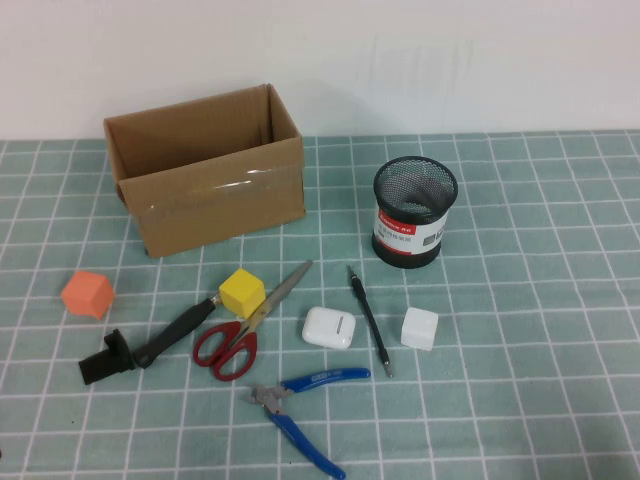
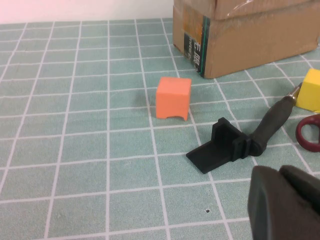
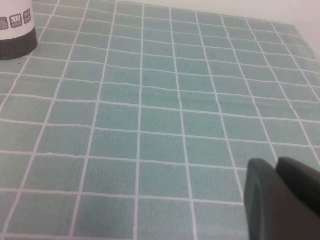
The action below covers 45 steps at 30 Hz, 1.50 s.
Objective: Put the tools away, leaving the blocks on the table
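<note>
The mesh pen cup (image 1: 414, 212) bears an unreadable red-and-white label. Away from it, the left gripper (image 2: 287, 202) and right gripper (image 3: 285, 197) hover closed, empty.

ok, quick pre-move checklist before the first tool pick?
1. Left gripper jaws shut and empty, high over the table near the black bracket: ok.
2. Right gripper jaws shut and empty, over bare table: ok.
3. Cardboard box open on top: ok. What is inside: cannot tell.
4. Mesh cup upright, mouth open: ok.
5. Screwdriver, scissors, pliers and pen-like tool on the cloth, none put away: ok.
6. Clear grasp: not ok for the scissors; yellow block touches the blades. Orange block and white block lie apart: ok.
</note>
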Tool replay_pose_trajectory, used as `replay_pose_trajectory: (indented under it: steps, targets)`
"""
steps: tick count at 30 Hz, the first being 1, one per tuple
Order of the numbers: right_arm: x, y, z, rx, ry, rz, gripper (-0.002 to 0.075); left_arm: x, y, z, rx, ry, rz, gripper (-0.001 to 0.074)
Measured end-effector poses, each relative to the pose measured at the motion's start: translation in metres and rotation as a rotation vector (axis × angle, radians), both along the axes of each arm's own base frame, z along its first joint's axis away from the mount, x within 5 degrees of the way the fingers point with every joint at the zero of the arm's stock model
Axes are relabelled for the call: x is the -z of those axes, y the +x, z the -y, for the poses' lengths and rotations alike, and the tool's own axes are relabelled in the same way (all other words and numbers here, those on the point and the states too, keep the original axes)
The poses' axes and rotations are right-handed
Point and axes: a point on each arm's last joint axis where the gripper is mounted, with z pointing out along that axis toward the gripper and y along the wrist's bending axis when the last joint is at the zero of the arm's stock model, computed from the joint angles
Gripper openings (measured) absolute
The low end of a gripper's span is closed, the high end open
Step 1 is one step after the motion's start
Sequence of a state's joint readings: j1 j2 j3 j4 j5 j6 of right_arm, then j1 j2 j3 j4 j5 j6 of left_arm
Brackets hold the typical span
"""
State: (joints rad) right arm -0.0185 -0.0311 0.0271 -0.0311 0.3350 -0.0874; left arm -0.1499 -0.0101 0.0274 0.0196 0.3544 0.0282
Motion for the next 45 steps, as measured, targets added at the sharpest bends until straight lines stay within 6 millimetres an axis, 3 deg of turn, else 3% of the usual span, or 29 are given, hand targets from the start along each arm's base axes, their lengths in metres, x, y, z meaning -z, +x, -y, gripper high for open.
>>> replay_pose_trajectory:
  steps: [23, 33, 41, 45]
  targets:
    - [0.0, 0.0, 0.0, 0.0, 0.0, 0.0, -0.0006, -0.001, 0.0, 0.0, 0.0, -0.008, 0.011, -0.0004]
    - [0.0, 0.0, 0.0, 0.0, 0.0, 0.0, -0.0006, -0.007, 0.001, 0.005, -0.019, -0.306, 0.029, -0.0004]
    - [0.0, 0.0, 0.0, 0.0, 0.0, 0.0, -0.0006, -0.023, 0.003, 0.004, -0.04, -0.564, 0.164, -0.0004]
    - [0.0, 0.0, 0.0, 0.0, 0.0, 0.0, -0.0006, -0.029, 0.001, 0.007, -0.037, -0.645, 0.112, -0.0004]
